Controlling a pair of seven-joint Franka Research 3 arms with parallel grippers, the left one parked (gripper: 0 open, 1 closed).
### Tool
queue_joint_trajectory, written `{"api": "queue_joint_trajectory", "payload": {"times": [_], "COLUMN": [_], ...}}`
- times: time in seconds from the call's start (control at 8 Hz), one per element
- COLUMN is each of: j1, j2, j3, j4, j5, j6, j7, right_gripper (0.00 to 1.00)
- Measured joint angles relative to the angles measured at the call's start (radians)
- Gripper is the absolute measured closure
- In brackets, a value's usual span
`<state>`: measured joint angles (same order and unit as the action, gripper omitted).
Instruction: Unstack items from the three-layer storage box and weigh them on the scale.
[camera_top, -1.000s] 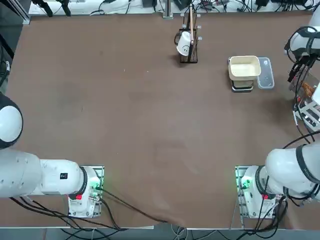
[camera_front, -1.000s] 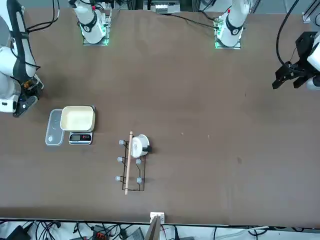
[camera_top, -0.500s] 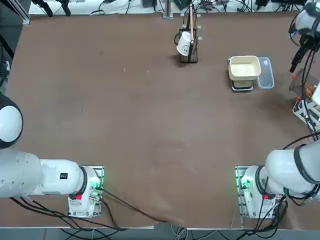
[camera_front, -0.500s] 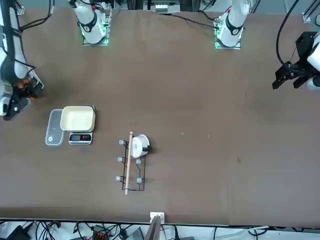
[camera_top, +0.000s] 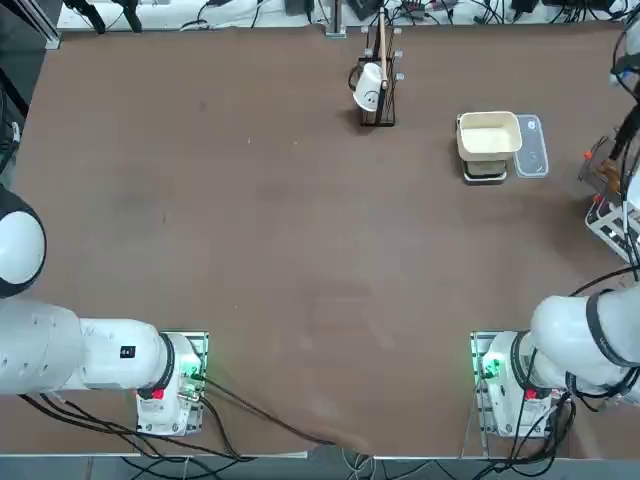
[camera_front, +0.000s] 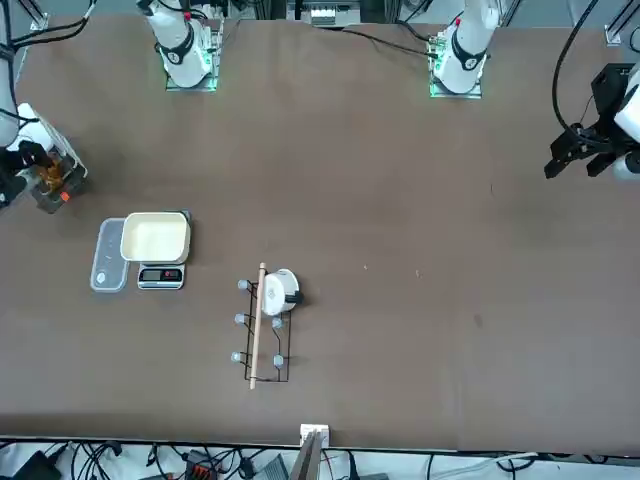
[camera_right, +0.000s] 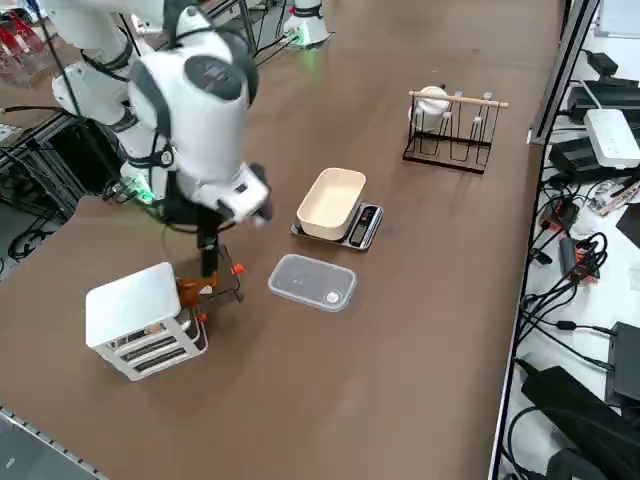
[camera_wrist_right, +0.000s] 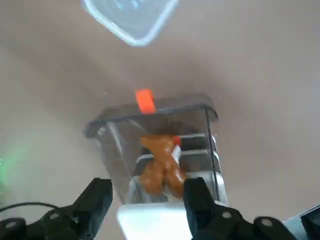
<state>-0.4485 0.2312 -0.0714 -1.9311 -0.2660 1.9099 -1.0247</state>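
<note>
Hovering over the pulled-out clear drawer (camera_wrist_right: 155, 145) of the storage box (camera_right: 140, 318), right gripper (camera_wrist_right: 147, 200) has fingers spread, nothing held, lined up w/ the brown food piece (camera_wrist_right: 159, 162) inside. Scale (camera_right: 337, 208) sits nearby w/ a cream tray on it; clear container (camera_right: 312, 282) lies btwn box & scale, possibly in the carry path.
</note>
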Motion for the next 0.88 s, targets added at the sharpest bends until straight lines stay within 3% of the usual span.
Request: {"api": "queue_joint_trajectory", "payload": {"times": [0.25, 0.88], "j1": [-0.041, -0.048], "j2": [0.003, 0.016], "j3": [-0.001, 0.001], "j4": [-0.078, -0.156], "j5": [0.0, 0.0], "j6": [0.127, 0.281], "j7": [-0.003, 0.001], "right_gripper": [0.14, 0.15]}}
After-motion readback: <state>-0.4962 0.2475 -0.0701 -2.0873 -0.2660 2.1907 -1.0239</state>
